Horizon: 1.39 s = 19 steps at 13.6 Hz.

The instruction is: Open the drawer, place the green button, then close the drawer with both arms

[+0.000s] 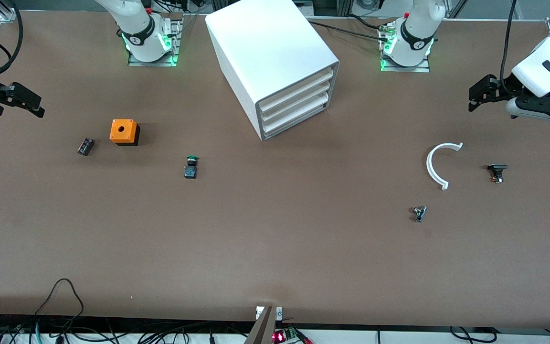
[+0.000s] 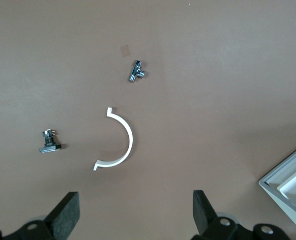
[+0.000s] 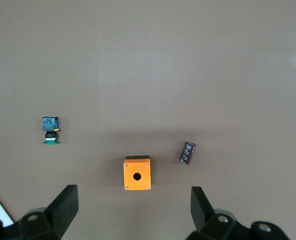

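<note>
The white cabinet (image 1: pixel 275 57) stands between the two arm bases, with all three drawers shut; the lowest drawer (image 1: pixel 299 119) is flush with its front. The button (image 1: pixel 190 167), with a green cap and a dark body, lies on the table nearer the front camera than the cabinet, toward the right arm's end; it also shows in the right wrist view (image 3: pixel 50 131). My right gripper (image 1: pixel 22 100) (image 3: pixel 133 207) is open and empty, up over the table's right-arm end near the orange cube. My left gripper (image 1: pixel 482 93) (image 2: pixel 136 212) is open and empty over the left-arm end.
An orange cube with a hole (image 1: pixel 123 131) and a small dark cylinder (image 1: pixel 85 146) lie toward the right arm's end. A white arc piece (image 1: pixel 439 165), a black-capped part (image 1: pixel 497 172) and a small metal part (image 1: pixel 419 213) lie toward the left arm's end. A corner of the cabinet (image 2: pixel 287 187) shows in the left wrist view.
</note>
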### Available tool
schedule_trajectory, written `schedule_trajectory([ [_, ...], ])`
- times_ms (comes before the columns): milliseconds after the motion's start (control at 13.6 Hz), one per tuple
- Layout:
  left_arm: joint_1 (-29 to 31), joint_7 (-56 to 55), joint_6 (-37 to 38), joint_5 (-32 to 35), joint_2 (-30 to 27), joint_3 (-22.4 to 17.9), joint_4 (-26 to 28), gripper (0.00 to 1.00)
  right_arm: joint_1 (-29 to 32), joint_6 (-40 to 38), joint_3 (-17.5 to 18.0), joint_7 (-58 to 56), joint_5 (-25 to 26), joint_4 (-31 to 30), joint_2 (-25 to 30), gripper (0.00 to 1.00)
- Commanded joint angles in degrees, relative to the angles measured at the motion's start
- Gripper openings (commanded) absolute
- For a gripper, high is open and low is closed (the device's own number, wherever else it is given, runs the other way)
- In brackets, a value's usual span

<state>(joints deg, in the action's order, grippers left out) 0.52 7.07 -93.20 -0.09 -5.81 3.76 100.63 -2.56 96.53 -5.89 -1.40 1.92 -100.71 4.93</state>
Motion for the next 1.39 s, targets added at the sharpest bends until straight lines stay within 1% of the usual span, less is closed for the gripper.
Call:
schedule_trajectory([
  [0, 0.01, 1.10, 0.23, 0.53, 0.71, -0.15, -1.23, 1.00, 0.10, -1.17, 0.09, -0.27, 0.36, 1.05, -0.10, 1.00],
  [147, 0.01, 0.49, 0.48, 0.62, 1.41, -0.42, -2.54, 1.00, 0.10, -1.17, 0.00, -0.35, 0.27, 1.05, -0.10, 1.00],
  [880, -0.08, 0.75, 1.36, 0.62, 1.85, -0.15, -2.72, 1.00, 0.10, -1.52, 0.09, -0.36, 0.27, 1.05, -0.01, 1.00],
  [1099, -0.08, 0.58, 1.97, 0.71, 3.52, 0.02, -2.72, 1.00, 0.10, -1.61, 0.09, 0.08, 0.27, 1.05, -0.19, 1.00],
  [1319, -0.08, 1.19, 4.77, 0.53, 5.89, 0.29, -2.11, 1.00, 0.19, -1.00, 0.00, 0.17, 0.10, 1.05, -1.41, 1.00],
])
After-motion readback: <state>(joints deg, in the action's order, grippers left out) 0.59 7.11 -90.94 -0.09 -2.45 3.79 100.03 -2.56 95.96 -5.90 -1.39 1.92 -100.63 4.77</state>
